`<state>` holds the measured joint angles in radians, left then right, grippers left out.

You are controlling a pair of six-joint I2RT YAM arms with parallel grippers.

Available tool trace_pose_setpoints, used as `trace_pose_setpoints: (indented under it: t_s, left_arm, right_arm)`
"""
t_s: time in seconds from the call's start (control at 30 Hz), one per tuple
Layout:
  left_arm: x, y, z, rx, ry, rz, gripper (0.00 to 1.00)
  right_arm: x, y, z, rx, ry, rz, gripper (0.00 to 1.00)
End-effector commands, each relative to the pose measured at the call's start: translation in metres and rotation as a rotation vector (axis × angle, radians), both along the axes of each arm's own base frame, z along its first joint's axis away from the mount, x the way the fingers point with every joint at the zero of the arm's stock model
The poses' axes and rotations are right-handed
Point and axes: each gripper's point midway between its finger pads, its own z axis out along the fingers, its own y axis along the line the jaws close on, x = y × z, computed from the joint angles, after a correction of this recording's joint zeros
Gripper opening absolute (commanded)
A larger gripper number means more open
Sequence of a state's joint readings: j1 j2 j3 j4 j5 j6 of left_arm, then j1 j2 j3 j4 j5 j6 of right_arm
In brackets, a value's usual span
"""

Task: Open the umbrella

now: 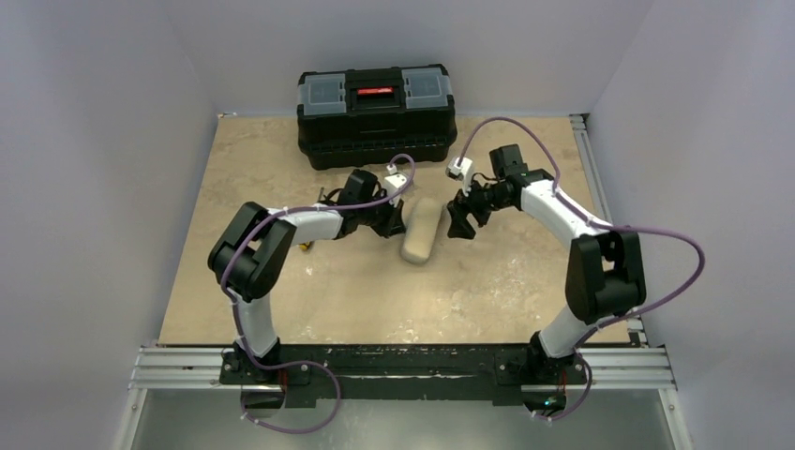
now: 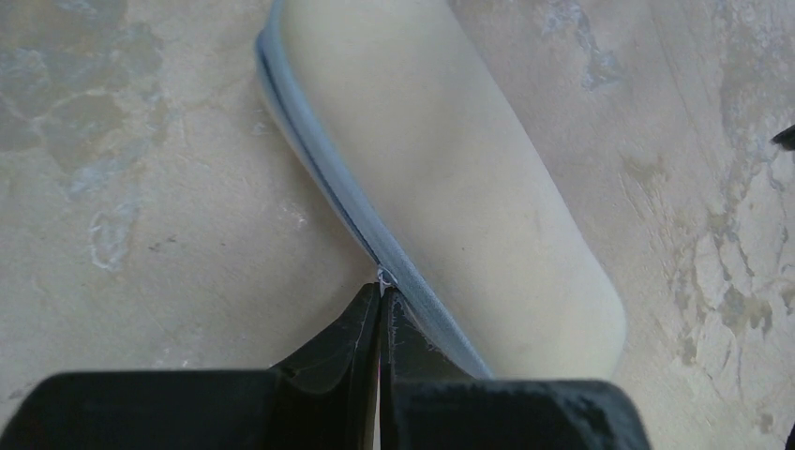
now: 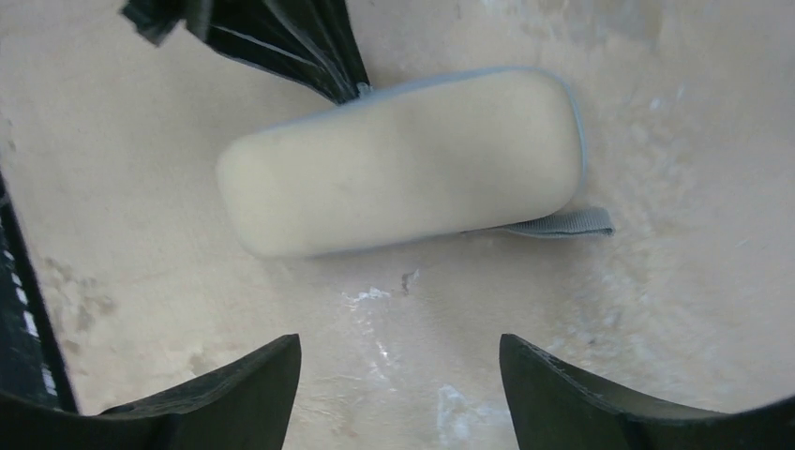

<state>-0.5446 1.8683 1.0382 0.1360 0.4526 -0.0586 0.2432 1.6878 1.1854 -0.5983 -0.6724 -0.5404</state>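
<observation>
The umbrella (image 1: 422, 230) lies on the table, zipped into its cream-beige sleeve (image 2: 450, 169), so its fabric and shaft are hidden. A grey zip (image 2: 328, 178) runs along the sleeve's edge, and a grey strap (image 3: 562, 223) sticks out at one end. My left gripper (image 2: 382, 291) is at the sleeve's left side. It is shut, with its tips pinched on a small pale zip pull at that seam. Its black fingers (image 3: 291, 42) also show in the right wrist view. My right gripper (image 3: 398, 366) hovers just right of the sleeve (image 3: 403, 173), open and holding nothing.
A black toolbox (image 1: 377, 114) with a red latch stands at the back of the table, just behind both grippers. White walls close in the left, right and back sides. A metal rail (image 1: 586, 159) runs along the table's right edge.
</observation>
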Motion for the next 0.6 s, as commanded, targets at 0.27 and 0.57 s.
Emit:
trace_pose_setpoints:
  t_s: [0.27,0.57]
  left_arm:
    - [-0.014,-0.024,0.012,-0.103,0.006,-0.140,0.00]
    - [-0.011,-0.018,0.001,-0.088,0.025,-0.120,0.00]
  right_arm:
    - [-0.001,0.017,0.023,0.000,-0.694,0.757,0.86]
    - [0.036,0.050,0.040,0.182,-0.513,0.549,0.79]
